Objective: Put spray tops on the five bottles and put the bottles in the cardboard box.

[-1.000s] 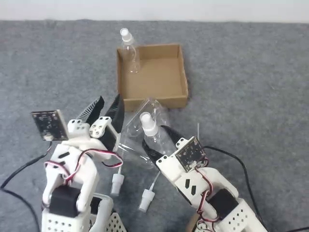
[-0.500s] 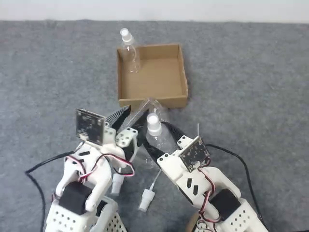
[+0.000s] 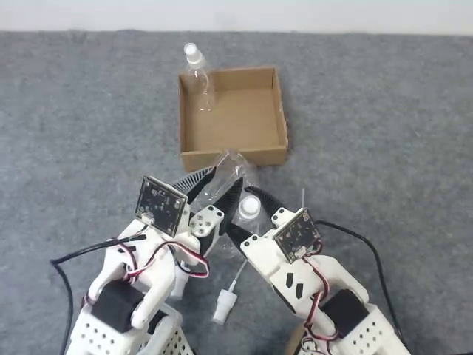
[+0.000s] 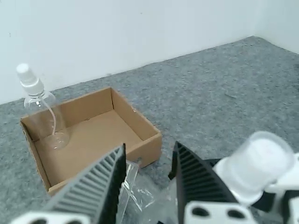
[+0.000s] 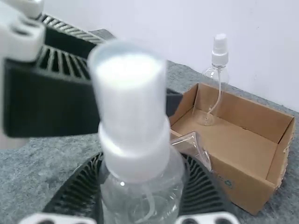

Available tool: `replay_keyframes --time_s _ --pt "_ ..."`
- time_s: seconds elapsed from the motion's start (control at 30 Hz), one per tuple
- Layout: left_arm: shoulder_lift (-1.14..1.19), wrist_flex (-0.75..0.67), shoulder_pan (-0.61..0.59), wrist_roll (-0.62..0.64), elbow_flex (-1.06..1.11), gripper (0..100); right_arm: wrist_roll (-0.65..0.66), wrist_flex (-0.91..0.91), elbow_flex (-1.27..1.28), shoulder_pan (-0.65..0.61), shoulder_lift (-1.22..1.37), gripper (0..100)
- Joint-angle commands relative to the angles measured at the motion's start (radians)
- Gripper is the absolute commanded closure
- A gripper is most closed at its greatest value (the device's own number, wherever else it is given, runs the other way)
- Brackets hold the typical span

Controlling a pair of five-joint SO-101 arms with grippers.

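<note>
Clear plastic is hard to trace at the counter's [image 3: 384, 148] front: your right fingers [image 3: 260, 200] clamp a capped bottle [image 5: 133, 135], base hidden; left fingers [image 4: 100, 182] stand apart, an uncapped bottle [image 3: 224, 174] below them.

No lettering, label or number can be read on anything.

You have swung the left arm in from the left side of the counter [image 3: 384, 133] toward the middle. The left gripper [image 4: 149, 151], fingers [image 4: 96, 186] apart, now sits just in front of the cardboard box [image 3: 233, 156], with the lying clear bottle [image 3: 224, 176] below them, close beside the right gripper [image 3: 246, 218]. The right gripper has raised its capped bottle [image 5: 140, 186] slightly; its spray top [image 3: 250, 207] now faces the high camera more squarely.
</note>
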Motion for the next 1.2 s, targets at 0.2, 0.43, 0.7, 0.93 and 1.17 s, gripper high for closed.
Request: replay_keyframes --time_s 0.2,0.43,0.7,0.93,1.17 --pt "-0.002 0.005 0.008 -0.009 -0.012 85 0.014 0.047 -0.038 -0.008 -0.022 99.1" --pt "-0.002 -0.025 -0.092 -0.008 -0.015 85 0.014 0.053 -0.038 0.053 -0.022 99.1" --pt "-0.002 -0.018 -0.365 -0.002 -0.012 85 0.011 0.045 -0.018 0.107 -0.022 99.1" --pt "-0.002 -0.009 -0.528 0.000 -0.002 85 0.012 0.048 -0.006 0.105 -0.022 99.1" --pt "-0.002 0.026 -0.539 0.055 0.042 85 0.012 0.051 0.000 0.107 -0.022 99.1"
